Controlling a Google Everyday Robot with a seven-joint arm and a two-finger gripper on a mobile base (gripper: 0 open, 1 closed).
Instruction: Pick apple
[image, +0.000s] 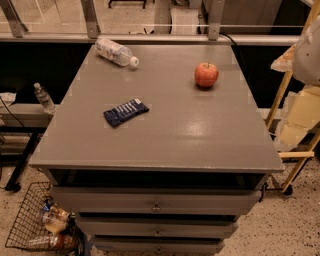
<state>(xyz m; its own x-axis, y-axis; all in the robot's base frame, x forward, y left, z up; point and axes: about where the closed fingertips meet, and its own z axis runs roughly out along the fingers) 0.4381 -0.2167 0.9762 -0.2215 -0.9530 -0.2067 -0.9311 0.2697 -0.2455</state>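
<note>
One apple (206, 75) near cabinet top (190, 132) far-right edge, bare surface around; end effector at right edge of view, grip state unknown.

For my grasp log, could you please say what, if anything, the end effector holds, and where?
Unknown: the end effector is at the right edge of the view, but its grip state can't be told; the round red-orange apple sits free on the grey table.

cabinet top (165, 135): grey paint, smooth, satin sheen with soft glare | apple (206, 75): glossy red-orange skin | bottle (115, 52): clear plastic, white cap | wrapper (126, 112): dark blue, crinkled, faint shine | basket (20, 220): thin metal wire | floor (295, 225): speckled, matt | gripper: partly in view
</note>
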